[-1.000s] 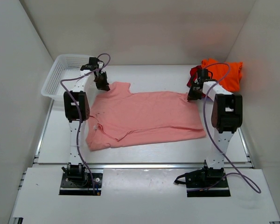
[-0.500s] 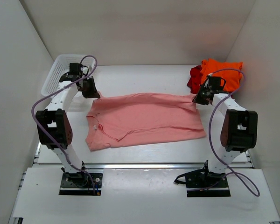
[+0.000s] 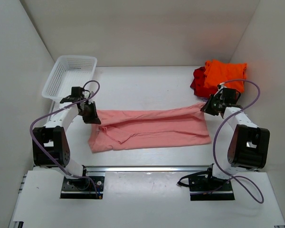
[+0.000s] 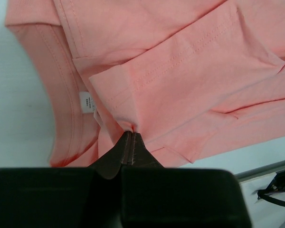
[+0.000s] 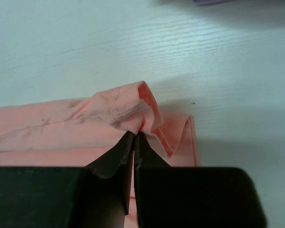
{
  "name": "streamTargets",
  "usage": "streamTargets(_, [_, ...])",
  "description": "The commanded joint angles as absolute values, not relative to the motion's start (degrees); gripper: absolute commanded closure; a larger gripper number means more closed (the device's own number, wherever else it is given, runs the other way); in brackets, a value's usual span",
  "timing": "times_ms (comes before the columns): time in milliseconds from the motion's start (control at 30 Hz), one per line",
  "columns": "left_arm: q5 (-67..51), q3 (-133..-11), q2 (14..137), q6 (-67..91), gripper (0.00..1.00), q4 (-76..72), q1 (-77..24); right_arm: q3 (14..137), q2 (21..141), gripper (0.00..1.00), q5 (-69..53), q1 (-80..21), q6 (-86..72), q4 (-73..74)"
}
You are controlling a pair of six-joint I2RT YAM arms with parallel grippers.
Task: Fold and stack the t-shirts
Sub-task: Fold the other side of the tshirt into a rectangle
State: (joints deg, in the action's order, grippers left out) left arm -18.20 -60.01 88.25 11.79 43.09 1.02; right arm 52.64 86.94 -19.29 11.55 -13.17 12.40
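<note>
Your salmon-pink t-shirt (image 3: 152, 128) lies on the counter (image 3: 147, 88), nearer to the arm bases than the white mesh basket (image 3: 76, 57) and stretching away to the right of it as a long, doubled-over band. Your left pincer (image 3: 91, 115) sits just in front of the basket's near right corner, at the band's left end. In the left wrist view its jaws are pressed together on a pinch of pink cloth, with a stitched sleeve hem (image 4: 180, 52) lying folded just beyond the tips. The collar (image 4: 61, 109) curves off to the left there with a small white label (image 4: 86, 101) inside it. Your right pincer (image 3: 207, 105) is well apart from the basket, across the counter at the band's right end. In the right wrist view its jaws are likewise clamped on the pink cloth, gripping a bunched corner with a stitched hem that stands up slightly from the white surface. The cloth between the two pincers runs fairly straight along its far edge, with soft creases nearer the arms. The orange t-shirt (image 3: 225, 73) is heaped far to the right of the basket, at about the same depth against the right wall. The red t-shirt (image 3: 198, 83) is crumpled against the orange one's basket-facing side, and neither pincer touches either.
</note>
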Motion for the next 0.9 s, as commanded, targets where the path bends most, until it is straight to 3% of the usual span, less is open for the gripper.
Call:
streamTargets(0, [-17.1,-58.4,83.7,10.8,1.00,41.0,0.9,49.6,83.4,1.00,-20.4,12.0,-10.8,10.4])
streamTargets(200, [-16.7,-55.9,81.2,10.3,1.00,41.8,1.9,42.8,76.2,1.00,-21.4,14.2,-13.1,10.7])
streamTargets(300, [-16.4,-55.2,79.8,9.8,1.00,42.8,1.5,44.6,76.5,0.84,-17.9,14.4,-12.5,18.5])
streamTargets(400, [-14.3,-53.4,77.6,10.4,1.00,42.6,1.8,46.3,75.6,0.75,-12.8,13.5,-12.8,24.0])
streamTargets(500, [-13.4,-52.0,75.0,11.2,0.71,41.7,2.5,46.0,72.2,0.63,-10.7,13.8,-13.2,23.8])
streamTargets(600, [-13.7,-51.8,72.7,12.2,0.67,41.0,2.5,46.7,71.7,0.56,-10.5,13.6,-12.6,21.6])
streamTargets(733, [-13.5,-52.0,70.1,14.5,0.60,39.6,1.0,51.3,76.3,0.62,-11.4,11.7,-10.1,21.4])
streamTargets(867, [-15.5,-50.6,70.1,17.7,0.63,37.1,-4.7,55.4,83.2,0.80,-18.1,8.9,-8.5,19.8])
